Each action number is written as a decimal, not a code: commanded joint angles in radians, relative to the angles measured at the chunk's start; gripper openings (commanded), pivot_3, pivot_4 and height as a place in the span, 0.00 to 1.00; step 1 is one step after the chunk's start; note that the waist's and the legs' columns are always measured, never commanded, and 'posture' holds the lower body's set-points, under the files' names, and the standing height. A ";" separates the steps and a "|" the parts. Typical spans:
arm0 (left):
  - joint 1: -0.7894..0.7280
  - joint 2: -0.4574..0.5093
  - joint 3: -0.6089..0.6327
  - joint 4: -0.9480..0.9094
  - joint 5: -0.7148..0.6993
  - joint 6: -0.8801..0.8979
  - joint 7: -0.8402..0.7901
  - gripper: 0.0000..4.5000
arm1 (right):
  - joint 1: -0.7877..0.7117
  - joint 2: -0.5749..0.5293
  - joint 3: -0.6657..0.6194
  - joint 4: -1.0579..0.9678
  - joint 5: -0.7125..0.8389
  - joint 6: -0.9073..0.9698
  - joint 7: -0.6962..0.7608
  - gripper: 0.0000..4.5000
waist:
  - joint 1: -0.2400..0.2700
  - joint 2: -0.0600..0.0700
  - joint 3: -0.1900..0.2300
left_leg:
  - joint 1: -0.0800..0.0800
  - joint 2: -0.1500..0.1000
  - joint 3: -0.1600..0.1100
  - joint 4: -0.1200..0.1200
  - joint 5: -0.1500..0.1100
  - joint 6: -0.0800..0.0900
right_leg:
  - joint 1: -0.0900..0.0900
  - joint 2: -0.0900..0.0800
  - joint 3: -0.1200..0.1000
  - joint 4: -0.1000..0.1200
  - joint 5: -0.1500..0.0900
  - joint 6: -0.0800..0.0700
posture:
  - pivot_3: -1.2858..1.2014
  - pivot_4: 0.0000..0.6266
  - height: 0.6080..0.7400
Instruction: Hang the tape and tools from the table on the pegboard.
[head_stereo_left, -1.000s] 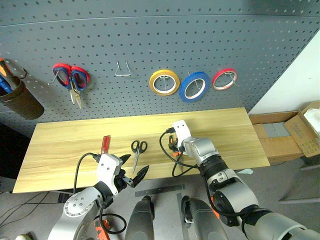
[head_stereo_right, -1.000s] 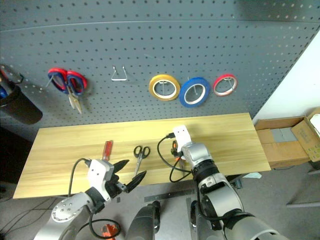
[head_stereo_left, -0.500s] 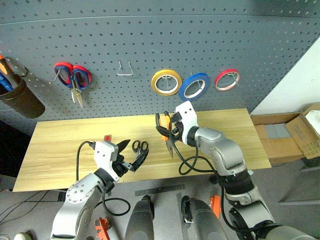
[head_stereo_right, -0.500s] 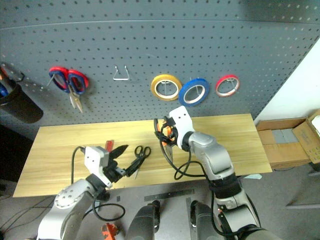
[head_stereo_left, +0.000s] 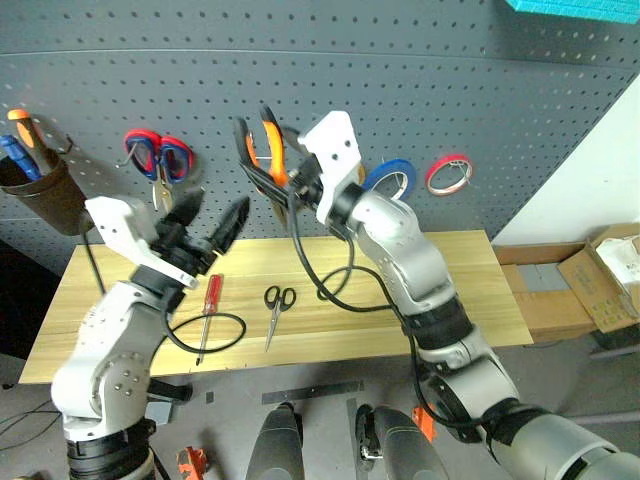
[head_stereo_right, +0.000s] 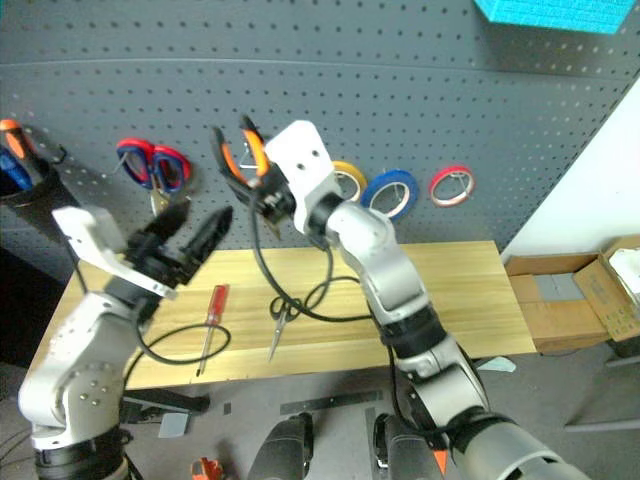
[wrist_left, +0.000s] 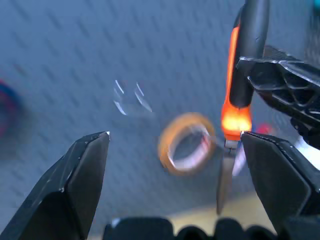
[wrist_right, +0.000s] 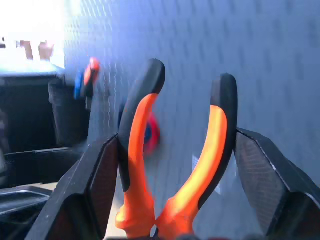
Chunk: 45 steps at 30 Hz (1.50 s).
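- Right now our right gripper (wrist_right: 175, 200) pinches the pliers (head_stereo_left: 262, 148) by their orange-and-black handles, which point up close in front of the pegboard (head_stereo_left: 420, 90).
- We judge the bare wire hook (wrist_left: 129, 96) on the pegboard, between the red-and-blue scissors (head_stereo_left: 160, 165) and the yellow roll (wrist_left: 187, 142), to be the target; we should slip one handle loop over it before letting go.
- Our left gripper (head_stereo_left: 205, 232) hangs spread and empty just beside the pliers, ready to steady them.
- Below the pegboard, the black scissors (head_stereo_left: 277, 303) and screwdriver (head_stereo_left: 208, 305) lie on the table (head_stereo_left: 470, 290); the blue tape (head_stereo_left: 392, 177) hangs on the pegboard.
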 joint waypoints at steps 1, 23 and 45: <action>0.027 0.030 0.031 0.002 0.004 -0.009 -0.009 1.00 | -0.125 0.037 -0.034 0.138 -0.036 -0.229 -0.053 0.67 | 0.008 -0.002 -0.007 | 0.001 0.000 0.001 0.000 0.000 0.000 | 0.001 0.000 0.000 0.000 0.001 -0.001 | 0.65 0.11 1.00; 0.018 0.026 -0.090 0.113 0.203 -0.182 -0.088 1.00 | -0.520 0.086 -0.116 0.887 -0.144 -0.761 -0.330 0.67 | 0.092 -0.013 -0.059 | 0.002 0.003 0.001 0.001 0.001 -0.002 | 0.001 0.000 0.000 0.001 0.007 -0.009 | 0.67 0.07 1.00; -0.083 0.057 -0.117 0.158 0.188 -0.068 -0.134 1.00 | -0.577 -0.008 -0.182 0.975 -0.173 -0.762 -0.378 0.67 | 0.083 0.016 -0.019 | 0.004 0.003 -0.007 0.002 0.002 -0.001 | 0.007 0.002 -0.003 0.001 0.003 -0.006 | 0.65 0.37 1.00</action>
